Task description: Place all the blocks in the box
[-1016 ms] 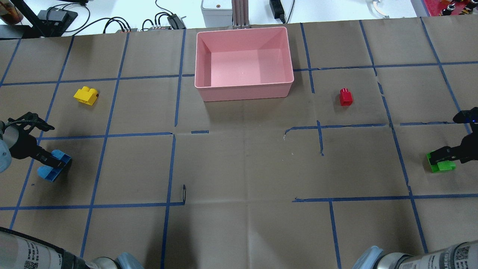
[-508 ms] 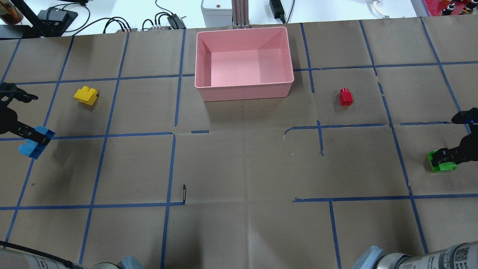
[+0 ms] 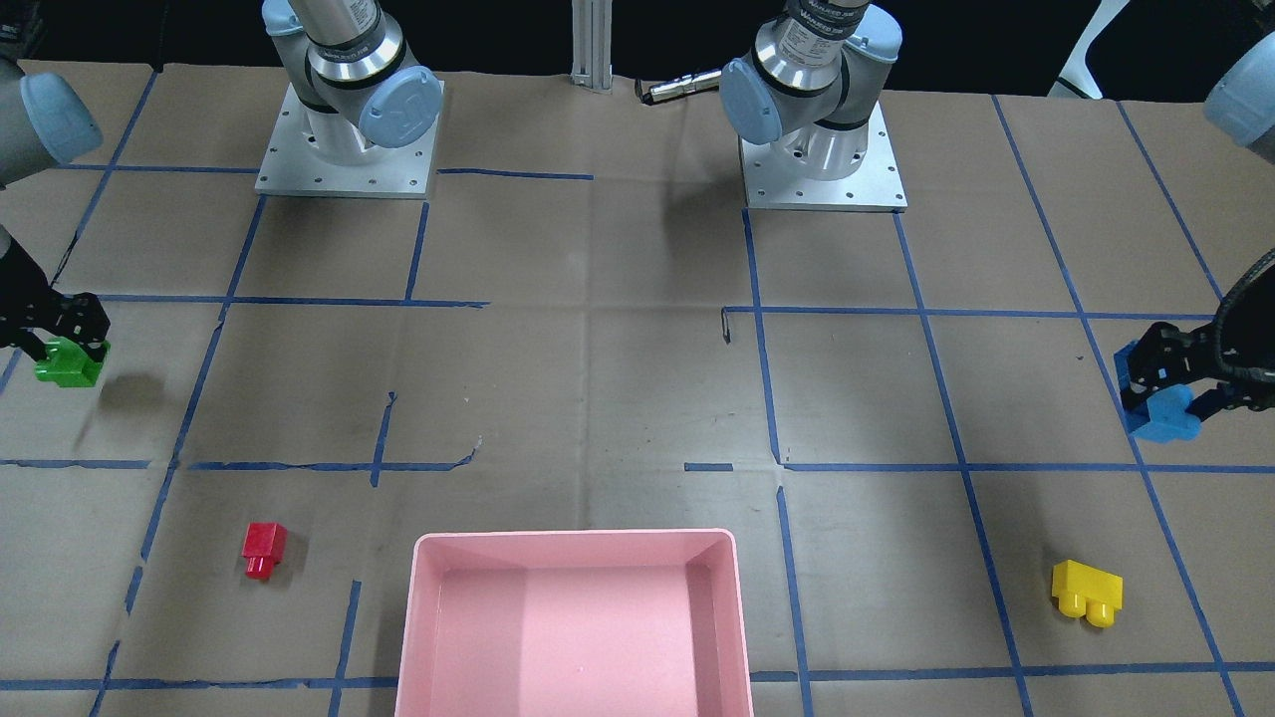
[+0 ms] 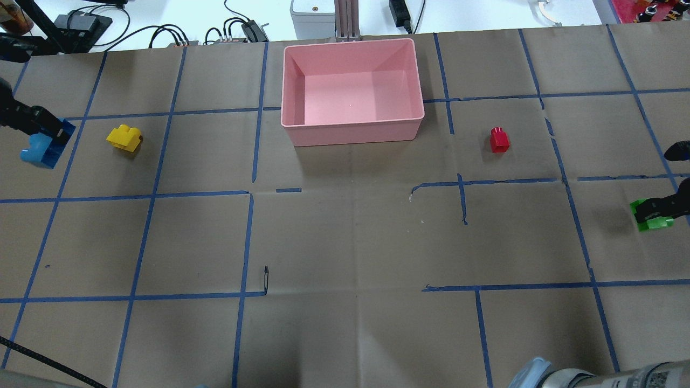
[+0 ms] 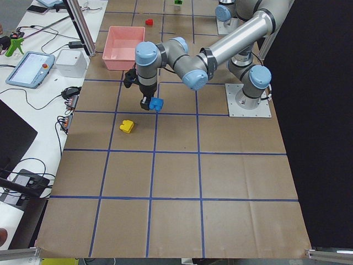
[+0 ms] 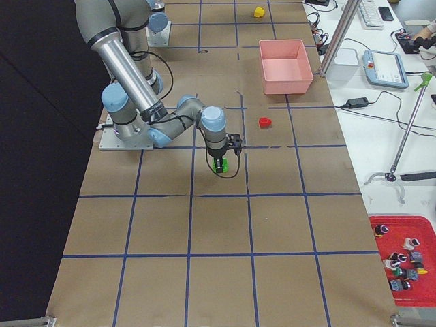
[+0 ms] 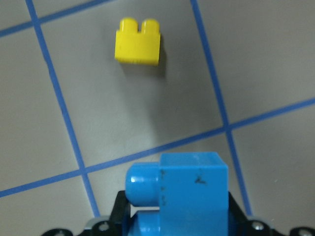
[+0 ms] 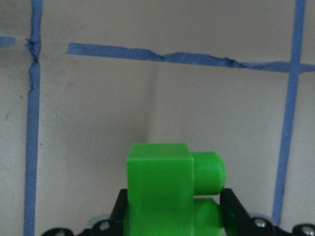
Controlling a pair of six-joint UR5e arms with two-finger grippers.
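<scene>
My left gripper [image 4: 46, 134] is shut on the light-blue block [image 4: 43, 146] and holds it above the table at the far left, beside the yellow block [image 4: 124, 138]. The blue block fills the bottom of the left wrist view [image 7: 179, 196], with the yellow block [image 7: 138, 43] ahead. My right gripper [image 4: 655, 211] is shut on the green block [image 4: 653, 215] and holds it above the table at the far right; it also shows in the right wrist view [image 8: 170, 189]. The red block [image 4: 499, 139] lies right of the pink box [image 4: 351, 126], which holds nothing.
The table is covered in brown paper with a blue tape grid. Cables and devices [image 4: 242, 29] lie beyond the far edge behind the box. The arm bases [image 3: 822, 149] stand on the robot's side.
My left gripper has lifted the blue block and carried it toward the far side, level with the yellow block. My right gripper has lifted the green block off the table and moved slightly right.
</scene>
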